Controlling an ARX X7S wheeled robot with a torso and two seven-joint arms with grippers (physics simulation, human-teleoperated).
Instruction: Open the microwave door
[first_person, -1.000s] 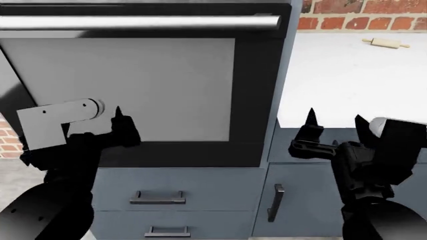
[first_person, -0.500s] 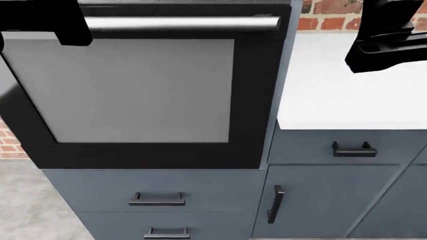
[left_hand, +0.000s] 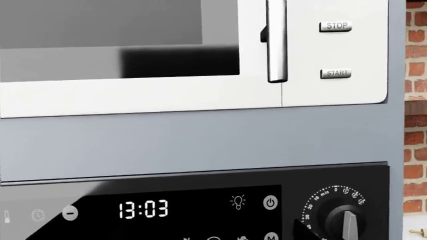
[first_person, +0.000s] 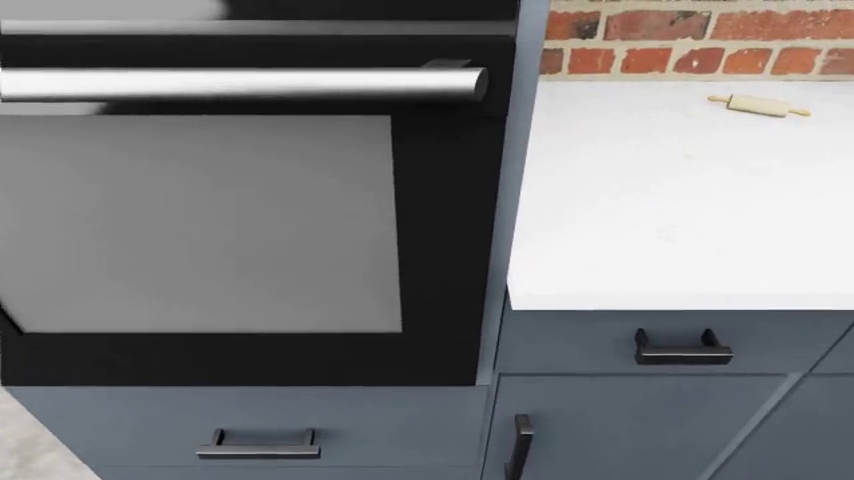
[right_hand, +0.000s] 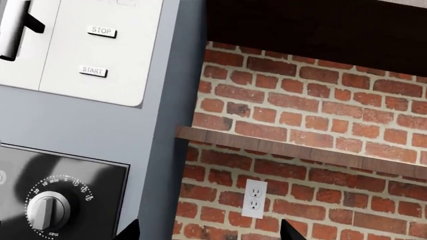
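The white microwave sits above the black oven panel, with its door shut. Its upright silver handle runs along the door's right edge, beside the STOP and START buttons. My left gripper hangs below the handle, level with the oven panel. One dark fingertip shows far off-centre, and the other is lost against the black panel. My right gripper is open and empty, off to the right of the microwave, facing the brick wall. Neither gripper shows in the head view.
The oven panel has a 13:03 clock and a dial. The head view shows the oven door, its bar handle, a white counter with a rolling pin, and drawers. A wooden shelf and a wall socket are on the brick wall.
Both arms rose from in front of the oven and the counter, reached the top of the head view, and have now left it. The oven sits lower and further left in that view.
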